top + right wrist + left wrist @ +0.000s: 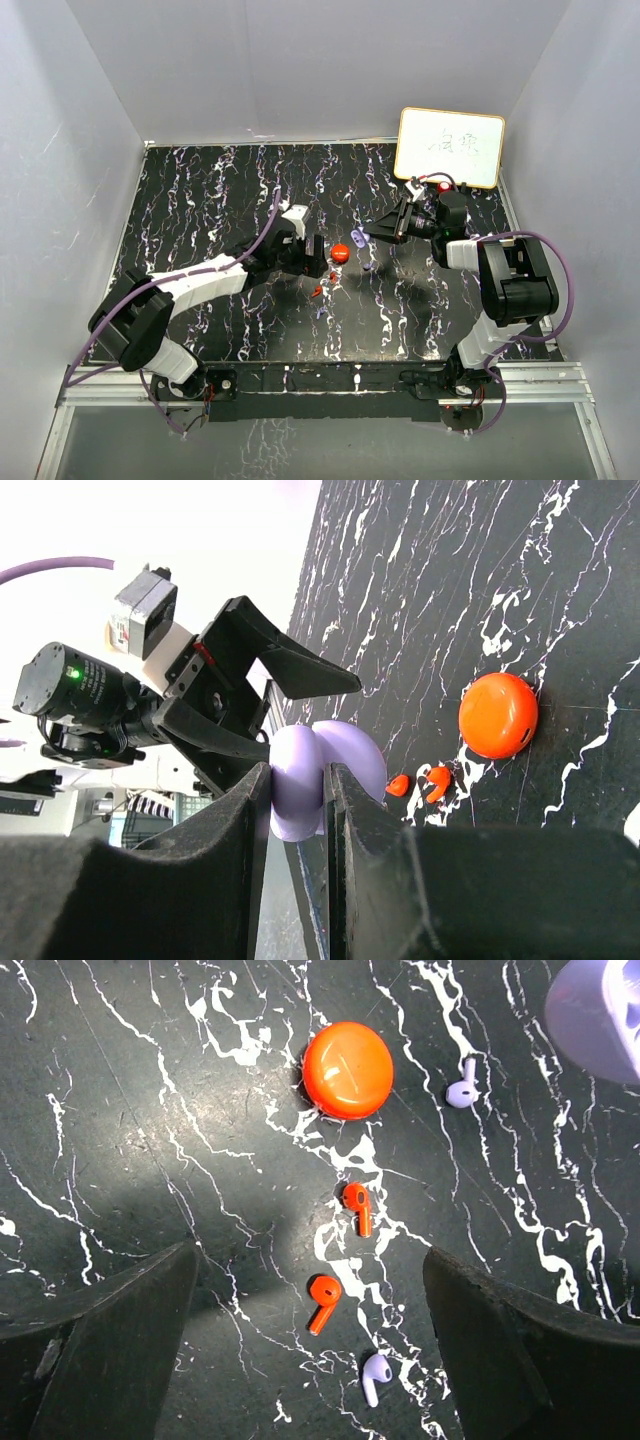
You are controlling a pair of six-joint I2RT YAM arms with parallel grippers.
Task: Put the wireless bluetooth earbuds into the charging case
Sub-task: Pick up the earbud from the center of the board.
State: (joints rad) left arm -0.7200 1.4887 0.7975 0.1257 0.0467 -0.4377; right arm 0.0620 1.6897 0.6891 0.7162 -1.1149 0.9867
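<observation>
— As the left arm reaches out from the near edge over the black marbled table (200,200), how does the left gripper (310,1252) stand?
— Spread wide, holding nothing. Its two dark fingers (120,1340) frame the loose pieces on the marble.
— What lies between them?
— Nearest is one lavender earbud (375,1375). Just beyond are the red earbuds (322,1300), one past the other, all lying apart on the table. Farther on sits the round red case (348,1070), closed, with the second lavender earbud (462,1088) off to its side. Every earbud lies outside the cases.
— And the right arm?
— Farther still, the right gripper (298,780) is pinched narrowly on the purple case (350,755), which shows two rounded halves. That case is held clear of the table.
— Behind it?
— A whiteboard (450,147) stands at the far right corner.
</observation>
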